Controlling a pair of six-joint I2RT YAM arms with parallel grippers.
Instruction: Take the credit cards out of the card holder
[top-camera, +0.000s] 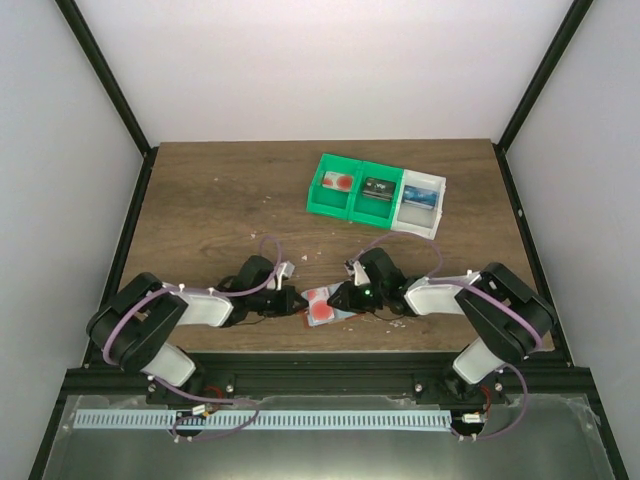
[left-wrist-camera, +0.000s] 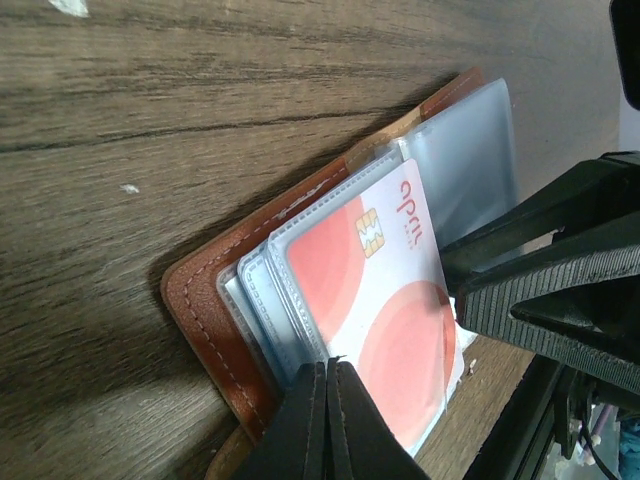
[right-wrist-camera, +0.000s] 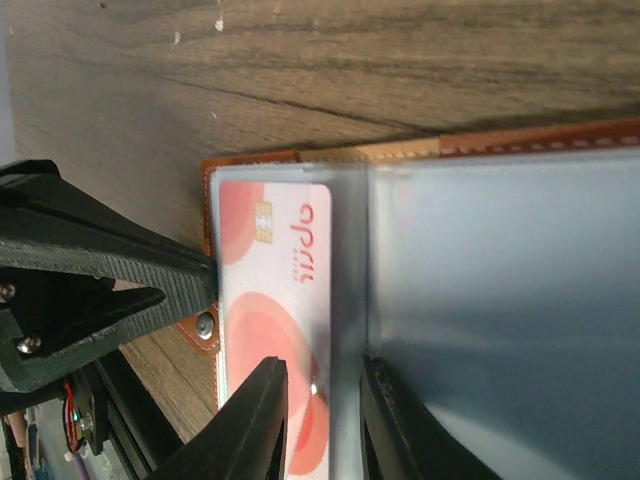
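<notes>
The card holder (left-wrist-camera: 200, 300), brown leather with clear grey pockets, lies open on the table near its front edge, between my two grippers (top-camera: 303, 319). A white credit card (left-wrist-camera: 390, 290) with red circles sits in its top pocket (right-wrist-camera: 265, 280). My left gripper (left-wrist-camera: 328, 372) is shut, its tips meeting at that pocket's stitched edge. I cannot tell whether the edge is pinched. My right gripper (right-wrist-camera: 325, 385) is closing on the fold of the grey pockets (right-wrist-camera: 350, 300), beside the card's other edge. No blue card shows in the holder.
Two joined green bins (top-camera: 345, 190) and a white bin (top-camera: 420, 205) stand at the back right, each with a card-like item inside. The black frame rail (top-camera: 320, 362) runs just in front of the holder at the table's near edge. Small white crumbs dot the wood.
</notes>
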